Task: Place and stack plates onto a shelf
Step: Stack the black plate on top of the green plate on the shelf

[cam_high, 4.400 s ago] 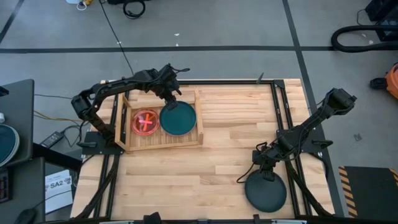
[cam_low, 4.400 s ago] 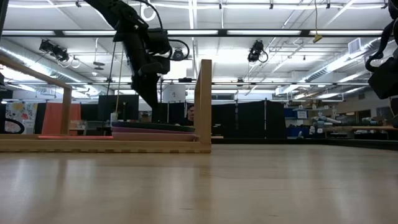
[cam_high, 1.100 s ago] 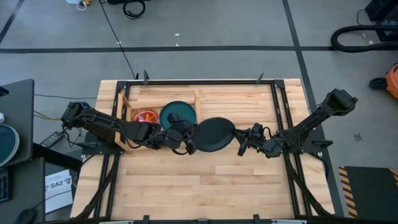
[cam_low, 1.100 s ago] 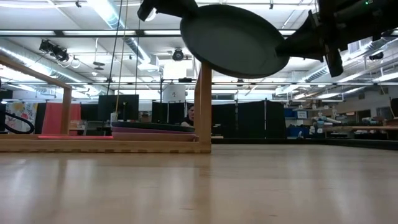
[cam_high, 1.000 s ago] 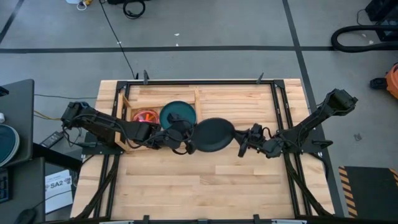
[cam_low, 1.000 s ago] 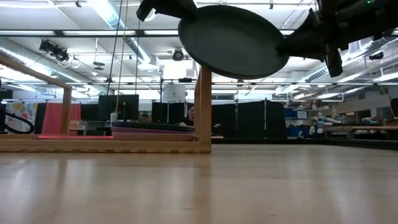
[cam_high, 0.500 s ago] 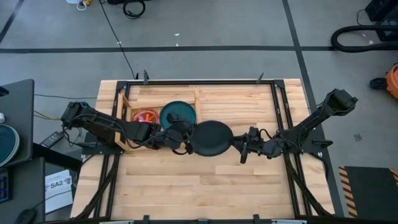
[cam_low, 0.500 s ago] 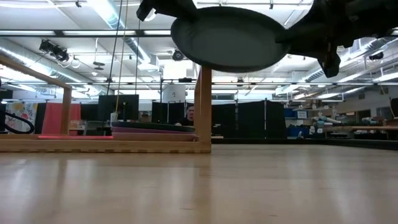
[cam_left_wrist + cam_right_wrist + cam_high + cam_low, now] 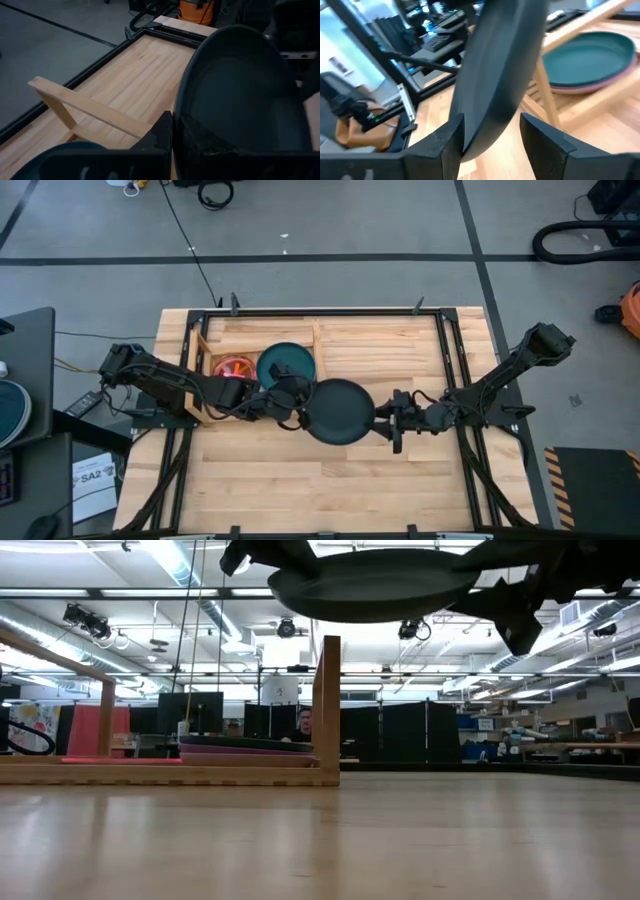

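Left gripper [image 9: 300,408] is pinched tight on the rim of the big dark teal round plastic plate [image 9: 340,410], which hangs in the air at frame centre in the high view. Right gripper [image 9: 388,423] sits at the plate's opposite edge, fingers [image 9: 450,145] spread apart either side of the rim. One plate aloft. Upper left, the light wooden slatted shelf [image 9: 205,348] holds a teal plate [image 9: 287,363] stacked on a purple one [image 9: 580,89], plus one pink-red plate [image 9: 234,368].
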Available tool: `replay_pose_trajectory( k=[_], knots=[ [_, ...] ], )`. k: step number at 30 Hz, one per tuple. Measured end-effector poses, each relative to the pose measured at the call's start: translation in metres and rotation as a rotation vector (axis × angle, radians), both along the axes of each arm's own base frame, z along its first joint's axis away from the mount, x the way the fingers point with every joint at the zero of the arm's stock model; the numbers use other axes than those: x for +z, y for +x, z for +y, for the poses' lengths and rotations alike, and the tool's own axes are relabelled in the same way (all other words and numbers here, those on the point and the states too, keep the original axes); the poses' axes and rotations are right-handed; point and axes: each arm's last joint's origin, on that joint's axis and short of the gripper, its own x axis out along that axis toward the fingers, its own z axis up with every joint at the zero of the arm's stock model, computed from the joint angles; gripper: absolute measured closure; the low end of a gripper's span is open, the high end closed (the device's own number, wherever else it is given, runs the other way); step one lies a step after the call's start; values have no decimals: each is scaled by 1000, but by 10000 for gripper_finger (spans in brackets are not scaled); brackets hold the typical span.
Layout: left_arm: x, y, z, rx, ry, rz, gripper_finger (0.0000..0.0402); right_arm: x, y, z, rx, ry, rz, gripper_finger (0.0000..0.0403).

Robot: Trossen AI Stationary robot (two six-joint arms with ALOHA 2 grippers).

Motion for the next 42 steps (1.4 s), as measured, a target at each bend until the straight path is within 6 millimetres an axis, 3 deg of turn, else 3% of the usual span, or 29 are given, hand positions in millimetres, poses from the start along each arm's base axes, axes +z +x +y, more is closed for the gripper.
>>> replay_pose_trajectory(
  k=[12,29,36,42],
  knots=[
    [0,-2,-2,-92,-64,36,385,8,-1,4,182,-134,-51,204],
    [13,-18,1,-201,-140,56,386,20,-12,0,278,-328,-61,205],
    [20,-27,9,-234,-181,72,386,29,-20,-5,273,-423,-89,205],
    [35,-46,26,-296,-259,89,386,38,-26,-8,269,-468,-124,205]
  ],
)
